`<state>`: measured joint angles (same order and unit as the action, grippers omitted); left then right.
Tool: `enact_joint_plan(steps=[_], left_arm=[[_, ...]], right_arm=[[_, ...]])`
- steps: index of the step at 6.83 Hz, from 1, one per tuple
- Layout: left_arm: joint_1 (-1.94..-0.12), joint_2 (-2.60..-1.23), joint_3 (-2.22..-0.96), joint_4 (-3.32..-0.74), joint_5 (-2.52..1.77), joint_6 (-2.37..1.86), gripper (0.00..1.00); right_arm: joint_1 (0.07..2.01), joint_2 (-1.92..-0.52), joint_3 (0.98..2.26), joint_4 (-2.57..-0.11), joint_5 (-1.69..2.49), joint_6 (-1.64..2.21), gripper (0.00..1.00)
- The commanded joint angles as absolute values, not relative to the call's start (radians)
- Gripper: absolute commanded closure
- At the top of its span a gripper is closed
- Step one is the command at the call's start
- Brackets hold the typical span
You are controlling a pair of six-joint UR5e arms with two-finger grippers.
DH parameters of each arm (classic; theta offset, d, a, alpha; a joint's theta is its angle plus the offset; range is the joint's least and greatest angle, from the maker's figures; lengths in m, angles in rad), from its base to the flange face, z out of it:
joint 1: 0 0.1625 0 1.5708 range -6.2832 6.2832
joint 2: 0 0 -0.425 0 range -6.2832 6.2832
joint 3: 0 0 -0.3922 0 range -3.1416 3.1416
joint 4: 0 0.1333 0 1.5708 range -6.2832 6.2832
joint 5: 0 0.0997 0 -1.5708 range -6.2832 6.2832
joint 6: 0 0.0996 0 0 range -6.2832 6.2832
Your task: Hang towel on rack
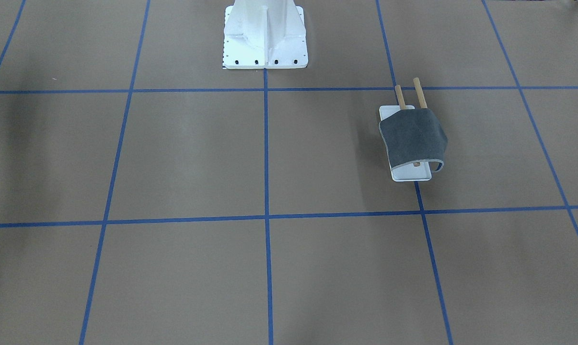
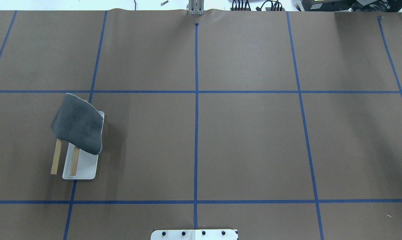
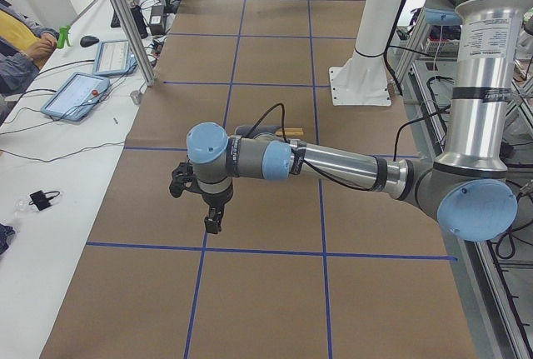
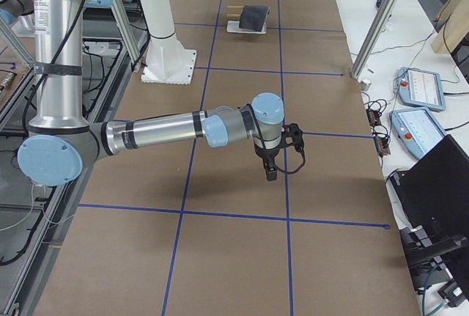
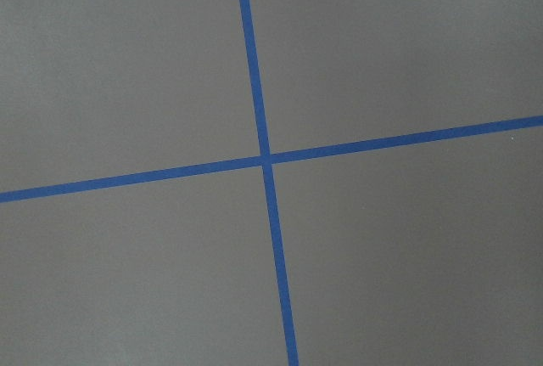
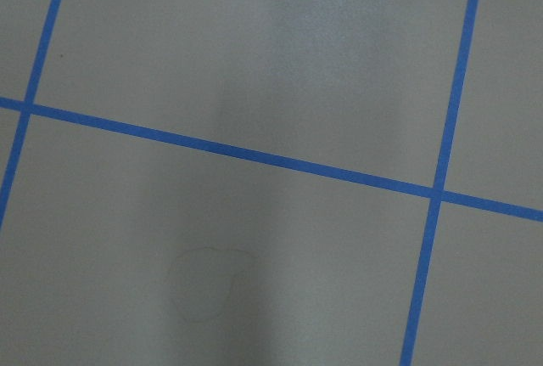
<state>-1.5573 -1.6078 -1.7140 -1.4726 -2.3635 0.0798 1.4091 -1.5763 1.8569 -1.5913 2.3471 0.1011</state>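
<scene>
The dark grey towel hangs draped over both wooden rods of the rack, whose white base shows below it. In the overhead view the towel covers the far part of the rods above the base. It also shows far off in the exterior right view. My left gripper shows only in the exterior left view and my right gripper in the exterior right view and, far off, at the top edge of the exterior left view. Both hang above bare table away from the rack, and I cannot tell if they are open or shut.
The large white bolted pedestal stands at the robot's side of the table. Brown paper with blue tape lines covers the table. Tablets and cables lie on the side bench. Both wrist views show only paper and tape.
</scene>
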Motion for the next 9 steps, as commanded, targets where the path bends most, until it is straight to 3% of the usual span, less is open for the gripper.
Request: enact_joint_plan(steps=[1,9], left_arm=[[-1.554,-1.608,-1.715,-1.479,-2.375,0.081,0.02],[-1.520,-1.608,-1.758,-1.517,-2.376,0.080,0.02]], right_arm=[[1.393,-1.572,1.868,-1.612,2.345,0.107,0.00],[1.387,-1.580,1.896,-1.612,2.350,0.114,0.00]])
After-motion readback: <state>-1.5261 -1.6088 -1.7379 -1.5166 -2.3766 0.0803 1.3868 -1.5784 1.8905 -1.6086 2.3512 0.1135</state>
